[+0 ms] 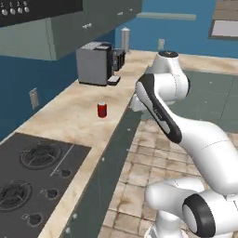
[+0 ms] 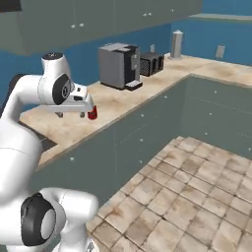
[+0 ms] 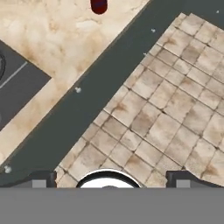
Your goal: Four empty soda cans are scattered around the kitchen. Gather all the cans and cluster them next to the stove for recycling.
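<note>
One red soda can (image 1: 102, 110) stands upright on the beige counter, a little beyond the stove (image 1: 28, 181), the black cooktop at the near left. In the right base view the same soda can (image 2: 92, 113) peeks out just past the hand. My gripper (image 2: 71, 114) hangs over the floor in front of the counter and points down, open, with nothing between its fingers. In the hand view the fingertips (image 3: 41, 179) stand far apart at the bottom. The soda can (image 3: 99, 6) sits at the top edge, well clear of them, and a corner of the stove (image 3: 17, 87) shows at the left.
A grey coffee machine (image 1: 95, 62) and a dark toaster (image 2: 151, 63) stand farther along the counter, with a silver cylinder (image 2: 176, 44) near the corner. Wall cabinets (image 1: 56, 32) hang overhead. Tiled floor (image 2: 187, 197) lies to the right of the counter front.
</note>
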Robot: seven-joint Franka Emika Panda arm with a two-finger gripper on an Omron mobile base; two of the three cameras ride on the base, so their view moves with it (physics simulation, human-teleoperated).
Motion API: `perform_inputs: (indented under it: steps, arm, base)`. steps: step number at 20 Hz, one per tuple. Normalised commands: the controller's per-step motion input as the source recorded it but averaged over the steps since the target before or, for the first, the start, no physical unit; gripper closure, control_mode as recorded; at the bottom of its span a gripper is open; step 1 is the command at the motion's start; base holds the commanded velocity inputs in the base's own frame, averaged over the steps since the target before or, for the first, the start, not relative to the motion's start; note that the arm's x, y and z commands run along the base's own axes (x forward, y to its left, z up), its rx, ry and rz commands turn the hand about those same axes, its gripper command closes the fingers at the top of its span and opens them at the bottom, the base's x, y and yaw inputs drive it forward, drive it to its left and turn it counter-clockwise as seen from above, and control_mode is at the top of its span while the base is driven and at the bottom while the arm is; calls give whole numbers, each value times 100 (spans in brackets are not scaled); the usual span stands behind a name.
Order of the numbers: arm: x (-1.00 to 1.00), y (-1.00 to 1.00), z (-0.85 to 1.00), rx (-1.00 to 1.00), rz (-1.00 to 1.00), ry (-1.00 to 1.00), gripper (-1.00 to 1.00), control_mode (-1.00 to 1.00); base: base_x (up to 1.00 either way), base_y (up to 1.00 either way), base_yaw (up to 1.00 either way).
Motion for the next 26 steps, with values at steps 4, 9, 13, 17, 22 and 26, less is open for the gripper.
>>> perform_inputs:
  steps: [4, 9, 13, 17, 22, 26]
  arm:
    - [0, 0, 0, 0, 0, 0, -100, 100]
    - [0, 0, 0, 0, 0, 0, -100, 100]
    - [0, 0, 0, 0, 0, 0, -100, 100]
    - [0, 0, 0, 0, 0, 0, -100, 100]
    - [0, 0, 0, 0, 0, 0, -100, 100]
    - [0, 0, 0, 0, 0, 0, -100, 100]
  base:
    - [3, 0, -86]
    - [0, 3, -97]
    - [0, 4, -99]
    - [3, 4, -93]
    - [7, 6, -89]
    - [20, 8, -75]
